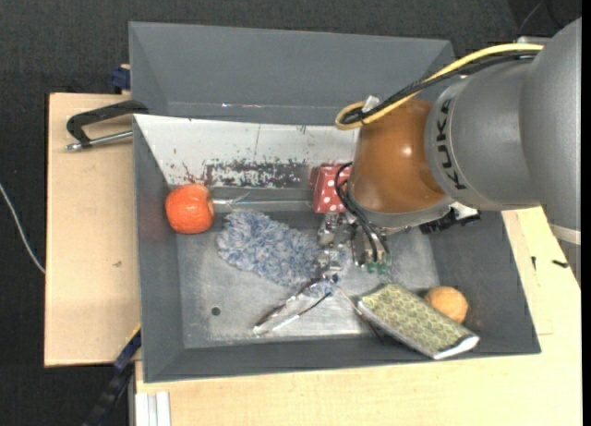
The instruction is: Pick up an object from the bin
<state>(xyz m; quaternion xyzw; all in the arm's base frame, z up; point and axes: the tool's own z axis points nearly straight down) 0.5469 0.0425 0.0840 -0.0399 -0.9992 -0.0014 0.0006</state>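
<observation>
At the hand (343, 250), low over the middle of the bin (153, 258): open or closed, cannot tell. Just beyond it toward the near edge, a slim silvery-blue strip (297, 304), long axis slanting off to the near-left corner, upper end right under the hand. Just beside, on the left, a blue-and-white cloth (263, 247); toward the far wall, a red spotted cube (323, 188).

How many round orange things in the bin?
2: a bright orange ball by the left wall, a paler one at front right beside the patterned pad. The arm may hide others.
</observation>
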